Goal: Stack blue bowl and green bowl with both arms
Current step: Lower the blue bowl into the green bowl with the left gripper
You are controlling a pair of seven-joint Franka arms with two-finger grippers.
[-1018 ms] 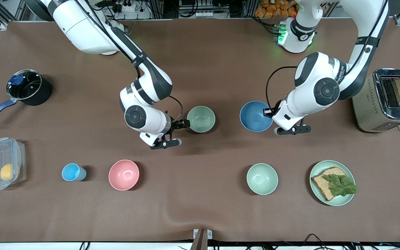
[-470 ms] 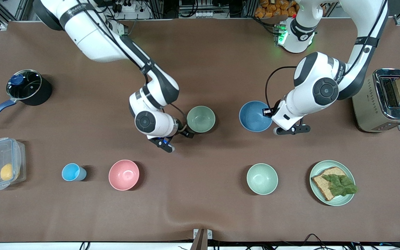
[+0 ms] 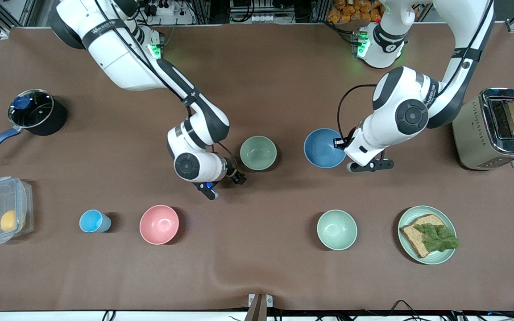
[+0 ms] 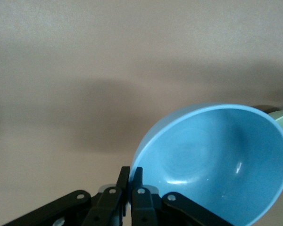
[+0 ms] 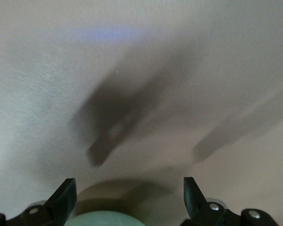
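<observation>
The blue bowl is in the middle of the table, toward the left arm's end. My left gripper is shut on its rim. In the left wrist view the blue bowl hangs tilted from the gripper, over its shadow on the cloth. The dull green bowl stands upright on the table beside it, toward the right arm's end. My right gripper is open and empty, low beside the green bowl. In the right wrist view the gripper is spread wide, with a pale green bowl's edge between the fingers.
A pink bowl, a light-blue cup, a mint bowl and a plate with bread lie nearer the front camera. A toaster stands at the left arm's end. A pot and a plastic box stand at the right arm's end.
My right gripper has moved down beside the green bowl, still open. My left gripper has shifted the blue bowl slightly toward the green bowl.
</observation>
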